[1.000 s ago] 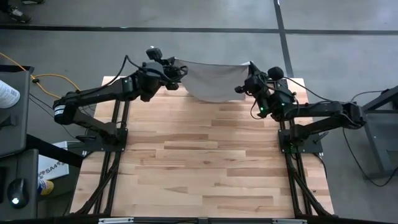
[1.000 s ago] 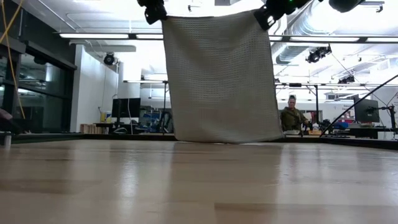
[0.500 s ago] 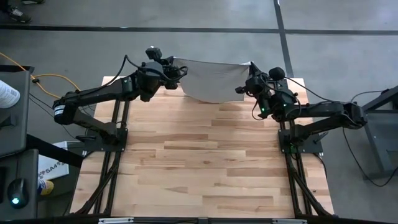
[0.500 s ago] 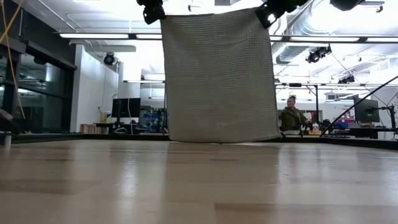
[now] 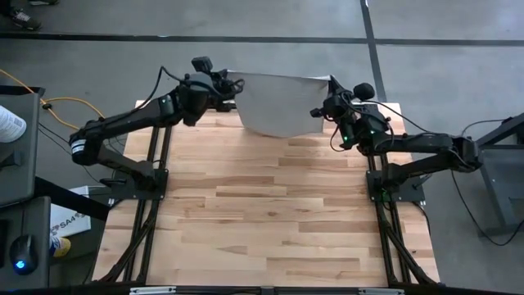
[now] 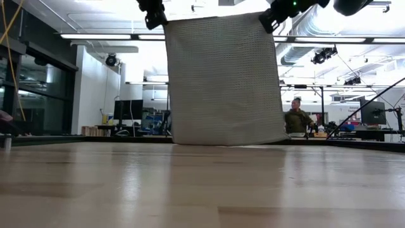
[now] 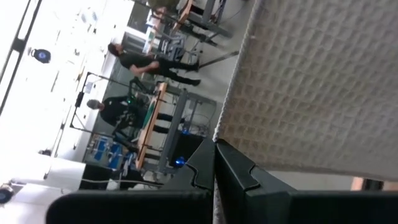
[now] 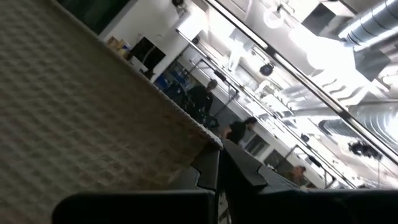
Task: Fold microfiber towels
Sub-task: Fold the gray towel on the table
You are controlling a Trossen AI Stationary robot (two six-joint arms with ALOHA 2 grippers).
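The light grey-blue microfiber towel [image 5: 278, 102] hangs as a flat sheet high over the table's far edge, held by its two top corners; in the low view the towel [image 6: 223, 79] reaches down to about the tabletop. My left gripper [image 5: 228, 82] is shut on the towel's top left corner. My right gripper [image 5: 327, 92] is shut on its top right corner. Whether the bottom edge [image 6: 228, 142] touches the wood, I cannot tell. My left gripper pinches the towel's top left corner [image 7: 219, 138] between its two fingers, coming level from the table's left. The towel hangs below it, its top edge drawn taut. My right gripper pinches the towel's top right corner [image 8: 212, 142] between its two fingers, coming level from the table's right. The towel hangs below it, stretched flat toward the other gripper.
The wooden tabletop [image 5: 270, 213] lies bare in front of the towel. People [image 6: 295, 120] stand at benches in the room behind the table. A cabinet [image 5: 16, 147] stands off the table's left side.
Both grippers have gone a little toward the table's far edge, still shut on the corners. The towel's bottom edge has stayed about where it was, and the sheet hangs straighter than before.
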